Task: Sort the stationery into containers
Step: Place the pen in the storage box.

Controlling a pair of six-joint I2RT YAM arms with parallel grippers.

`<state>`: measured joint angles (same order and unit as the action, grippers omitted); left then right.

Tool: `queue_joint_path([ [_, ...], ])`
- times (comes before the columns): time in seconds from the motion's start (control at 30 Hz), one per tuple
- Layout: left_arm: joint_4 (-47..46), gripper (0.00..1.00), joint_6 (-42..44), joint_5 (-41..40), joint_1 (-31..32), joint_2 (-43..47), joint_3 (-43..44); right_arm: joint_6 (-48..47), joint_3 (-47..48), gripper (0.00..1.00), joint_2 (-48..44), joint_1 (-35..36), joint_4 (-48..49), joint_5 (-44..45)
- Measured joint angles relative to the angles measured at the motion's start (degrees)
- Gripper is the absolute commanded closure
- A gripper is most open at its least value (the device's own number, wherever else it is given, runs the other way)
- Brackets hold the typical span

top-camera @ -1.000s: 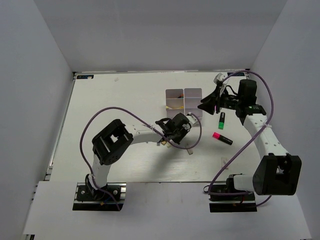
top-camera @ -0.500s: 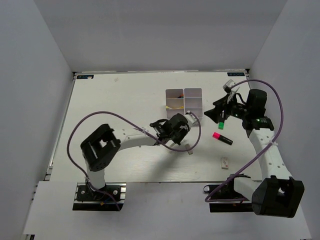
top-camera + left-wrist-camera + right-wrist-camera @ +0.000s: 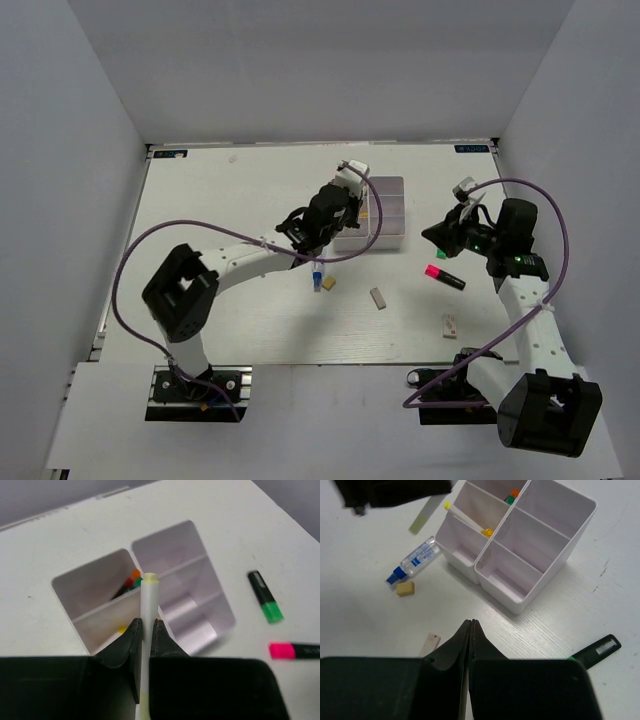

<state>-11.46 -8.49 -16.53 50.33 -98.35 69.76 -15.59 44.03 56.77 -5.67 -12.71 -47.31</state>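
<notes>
We recorded the left gripper (image 3: 146, 628), jaws clenched on a white stick (image 3: 149, 592), held over the white organiser tray (image 3: 200, 634) at centre frame; the right gripper (image 3: 470, 626), jaws pressed together empty, hung above the table to the right of the tray.

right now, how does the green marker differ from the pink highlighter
Colour: the green marker is black with a green end, while the pink highlighter is black with a pink end. Pose: in the left wrist view they lie roughly at right angles to each other. Place: the green marker lies slightly nearer the organiser tray than the pink highlighter. Both lie flat on the table, outside the tray.
</notes>
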Motion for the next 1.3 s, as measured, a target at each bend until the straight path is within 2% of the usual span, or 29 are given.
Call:
queue_joint_path([
  [0.23, -4.44, 1.0, -0.98, -2.86, -4.22, -11.8, 9.09, -0.87, -2.64, 1.0, -0.44, -0.22, -0.57, -0.98],
  [0.4, -5.29, 1.0, -1.16, -2.89, -5.53, -14.97, 13.51, -1.62, -2.84, 1.0, -0.94, -0.33, -0.81, -1.86],
  [0.43, -5.35, 1.0, -1.16, -2.91, -5.62, -14.97, 13.57, -1.77, -3.02, 1.0, -1.03, -0.33, -0.85, -2.21],
  [0.47, -5.46, 1.0, -1.07, -2.93, -5.73, -14.97, 13.57, -1.99, -3.23, 0.91, -1.05, -0.33, -0.9, -2.58],
  [0.57, -5.77, 1.0, -0.76, -2.93, -5.81, -15.34, 13.57, -2.95, -3.63, 0.74, -1.03, -0.33, -1.51, -3.74],
  [0.63, -5.79, 0.98, -0.59, -2.93, -5.81, -15.8, 13.51, -3.5, -3.63, 0.71, -1.03, -0.33, -1.97, -4.28],
  [0.77, -6.54, 0.96, -0.35, -3.32, -5.81, -16.79, 13.0, -4.55, -3.63, 0.71, -0.87, -0.33, -3.1, -5.16],
  [0.83, -7.06, 1.0, -0.22, -4.04, -5.81, -17.38, 12.46, -4.81, -3.63, 0.71, -0.79, -0.33, -3.93, -5.51],
  [0.93, -7.78, 1.0, 0.15, -4.44, -5.81, -18.32, 11.96, -5.25, -3.63, 0.7, -0.63, -0.33, -4.59, -5.62],
  [1.17, -13.31, 1.0, 3.21, -3.15, -5.79, -18.36, 8.33, -6.08, -3.63, 0.7, -0.31, -0.37, -6.01, -5.62],
  [1.23, -16.22, 1.0, 4.76, -1.99, -5.79, -17.88, 5.95, -6.08, -3.63, 0.68, -0.22, -0.39, -6.14, -5.6],
  [1.3, -18.01, 0.96, 5.84, -1.18, -5.79, -17.14, 3.85, -6.1, -3.63, 0.62, -0.15, -0.48, -6.43, -5.62],
])
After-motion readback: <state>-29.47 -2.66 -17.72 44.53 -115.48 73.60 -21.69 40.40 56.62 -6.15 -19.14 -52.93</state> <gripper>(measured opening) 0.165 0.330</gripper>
